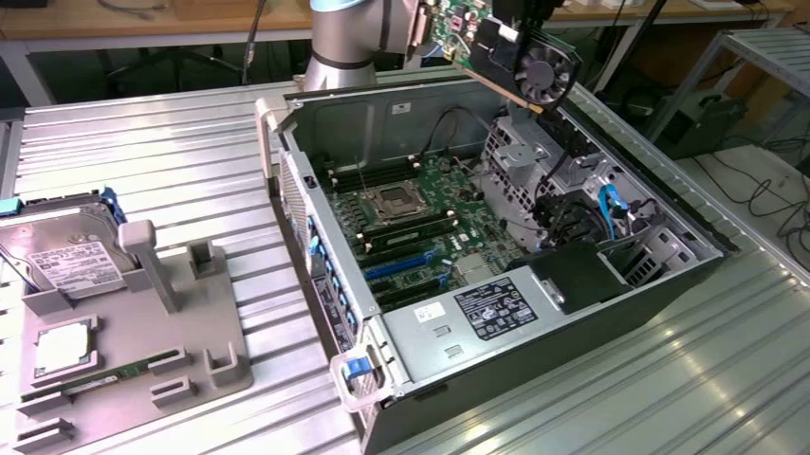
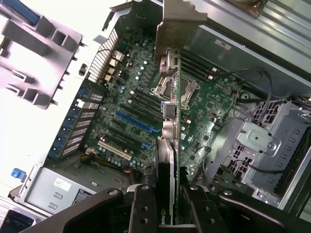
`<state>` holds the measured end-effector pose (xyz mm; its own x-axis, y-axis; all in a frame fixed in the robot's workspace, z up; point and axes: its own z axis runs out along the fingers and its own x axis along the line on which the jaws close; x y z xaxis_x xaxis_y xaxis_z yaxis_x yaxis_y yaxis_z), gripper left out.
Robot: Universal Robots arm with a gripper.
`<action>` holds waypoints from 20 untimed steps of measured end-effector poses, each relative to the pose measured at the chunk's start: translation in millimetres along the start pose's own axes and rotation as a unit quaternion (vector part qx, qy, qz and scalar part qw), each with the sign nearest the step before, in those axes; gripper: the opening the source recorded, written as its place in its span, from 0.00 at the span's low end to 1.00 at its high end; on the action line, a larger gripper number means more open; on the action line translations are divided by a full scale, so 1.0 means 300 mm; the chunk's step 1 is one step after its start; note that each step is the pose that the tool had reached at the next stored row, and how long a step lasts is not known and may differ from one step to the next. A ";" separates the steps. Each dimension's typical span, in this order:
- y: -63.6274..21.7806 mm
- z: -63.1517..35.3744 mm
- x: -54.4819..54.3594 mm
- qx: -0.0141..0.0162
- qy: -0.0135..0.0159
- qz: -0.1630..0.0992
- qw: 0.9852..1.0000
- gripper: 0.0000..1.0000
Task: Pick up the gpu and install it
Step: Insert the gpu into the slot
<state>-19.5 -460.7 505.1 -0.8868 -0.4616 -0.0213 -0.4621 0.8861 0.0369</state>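
Above the open black computer case [image 1: 608, 332], my gripper [image 2: 167, 208] is clamped onto the thin dark rectangular gpu card [image 1: 503, 52].

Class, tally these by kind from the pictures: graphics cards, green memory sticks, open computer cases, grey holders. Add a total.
graphics card: 1
green memory stick: 1
open computer case: 1
grey holder: 1
Total: 4

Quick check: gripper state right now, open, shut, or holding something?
Gripper: shut on the gpu, holding it above the open computer case.
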 end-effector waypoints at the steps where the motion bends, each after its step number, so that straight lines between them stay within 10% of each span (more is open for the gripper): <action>1: 0.000 0.000 0.000 0.000 0.000 -0.004 1.000 0.27; 20: 0.000 0.000 0.000 -0.002 0.003 -0.083 0.997 0.27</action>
<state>-19.4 -460.7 505.2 -0.7977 -0.6027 -0.0212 -0.6031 0.7968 0.0368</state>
